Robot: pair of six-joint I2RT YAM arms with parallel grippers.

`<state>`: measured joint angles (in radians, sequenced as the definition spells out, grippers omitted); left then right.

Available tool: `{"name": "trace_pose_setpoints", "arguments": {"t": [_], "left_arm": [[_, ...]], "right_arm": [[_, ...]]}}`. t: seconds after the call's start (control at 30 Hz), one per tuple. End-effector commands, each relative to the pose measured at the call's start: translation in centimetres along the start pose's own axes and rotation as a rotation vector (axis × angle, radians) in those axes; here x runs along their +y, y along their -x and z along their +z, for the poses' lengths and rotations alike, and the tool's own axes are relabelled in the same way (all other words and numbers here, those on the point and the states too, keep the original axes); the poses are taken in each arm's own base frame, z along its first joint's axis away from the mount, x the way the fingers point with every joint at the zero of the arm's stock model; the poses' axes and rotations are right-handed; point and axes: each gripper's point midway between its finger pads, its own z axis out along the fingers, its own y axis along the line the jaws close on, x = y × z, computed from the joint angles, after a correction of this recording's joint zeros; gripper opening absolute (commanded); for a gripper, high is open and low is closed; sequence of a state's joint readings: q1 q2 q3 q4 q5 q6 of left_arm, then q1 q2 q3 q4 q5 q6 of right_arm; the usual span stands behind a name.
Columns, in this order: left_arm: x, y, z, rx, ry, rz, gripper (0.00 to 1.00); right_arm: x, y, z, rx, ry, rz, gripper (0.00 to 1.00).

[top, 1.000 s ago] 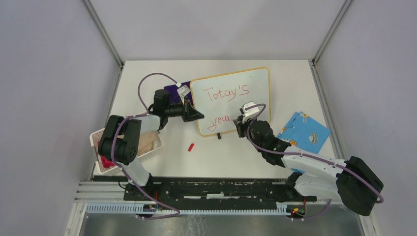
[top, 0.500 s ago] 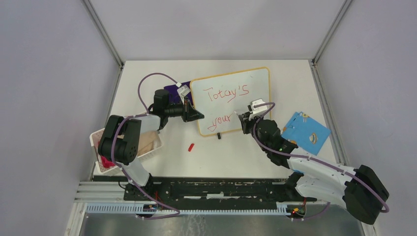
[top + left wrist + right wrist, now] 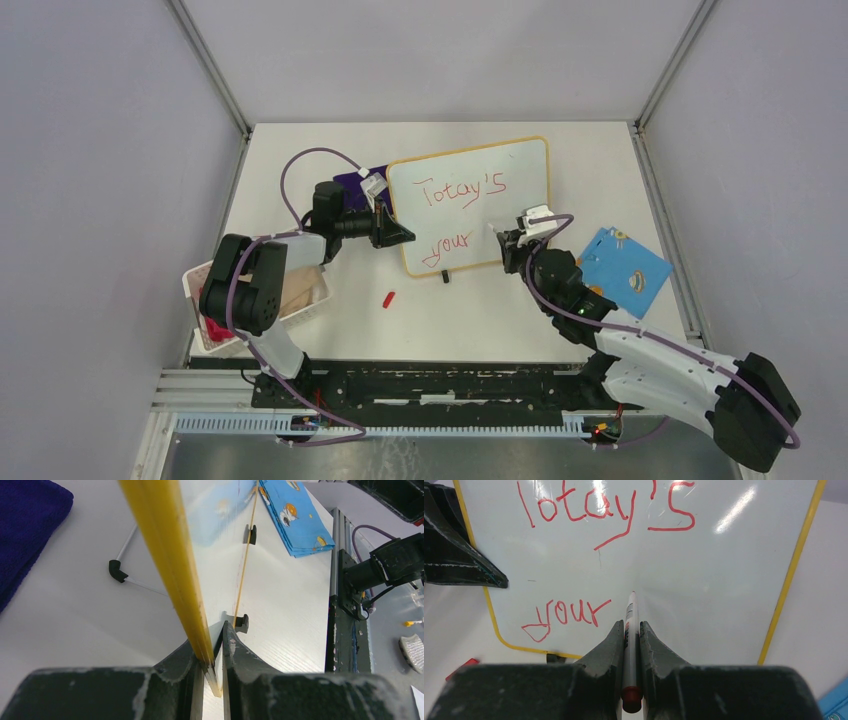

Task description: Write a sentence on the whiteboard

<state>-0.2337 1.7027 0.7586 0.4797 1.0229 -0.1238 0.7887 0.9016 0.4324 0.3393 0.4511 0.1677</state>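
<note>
Whiteboard [image 3: 468, 205]: on the desk [image 3: 470, 310], its face tipped up toward the overhead camera, two black feet on the near edge.

Sentence [image 3: 606, 505]: red, two lines. Upper line reads "Totay's", lower line "your", at the whiteboard's near-left corner.

Left arm [image 3: 250, 285]: folded. The shoulder link stands left and near of the whiteboard, the forearm runs level toward the whiteboard's left edge, and the wrist is turned so it points across the whiteboard. Left fingers [image 3: 185, 680]: clamped together on the yellow frame at the whiteboard's left edge, one on each face.

Right arm [image 3: 650, 350]: stretched long and low from well near and right of the whiteboard, running diagonally up to the whiteboard's near-right part with the wrist pitched down at the face. Right fingers [image 3: 606, 650]: pressed together on a red-tipped marker [image 3: 629, 615], whose barrel lies along the gap between them. The tip sits just right of "your". Contact with the surface looks unlikely, though the wrist view is too foreshortened to confirm.

Around the whiteboard:
- Blue folded cloth: just right of the whiteboard.
- Purple cloth [image 3: 352, 181]: at the whiteboard's left edge.
- Red cap [image 3: 389, 297]: near the whiteboard and to its left, apart from the frame.
- White basket [image 3: 200, 290]: well left of the whiteboard, under the left arm's elbow.
</note>
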Motion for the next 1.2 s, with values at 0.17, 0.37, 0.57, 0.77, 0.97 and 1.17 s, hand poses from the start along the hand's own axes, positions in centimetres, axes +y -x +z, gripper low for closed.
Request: {"name": "trace_pose_setpoints", "arguments": {"t": [0.17,0.37,0.57,0.77,0.97,1.17], "left_arm": [[2.1,-4.4,0.8,0.113,0.105,0.036,0.02],[2.1,-4.4,0.8,0.112,0.105,0.037,0.02],[2.1,-4.4,0.8,0.113,0.107,0.038,0.02],[2.1,-4.4,0.9,0.114,0.105,0.039,0.02],[2.1,-4.5,0.9,0.115,0.106,0.038,0.02],[2.1,-4.5,0.9,0.115,0.106,0.038,0.02]], "right_arm": [[1.1,1.2,0.9,-0.028,0.039,0.015,0.00],[0.7,1.2,1.0,-0.027,0.009,0.014,0.00],[-0.4,0.3,0.8,-0.001,-0.045,-0.006,0.00],[-1.0,-1.0,0.6,0.025,-0.066,-0.016,0.00],[-1.0,-0.7,0.8,0.022,-0.074,-0.017,0.00],[-1.2,-1.3,0.9,0.038,-0.089,-0.022,0.00]]}}
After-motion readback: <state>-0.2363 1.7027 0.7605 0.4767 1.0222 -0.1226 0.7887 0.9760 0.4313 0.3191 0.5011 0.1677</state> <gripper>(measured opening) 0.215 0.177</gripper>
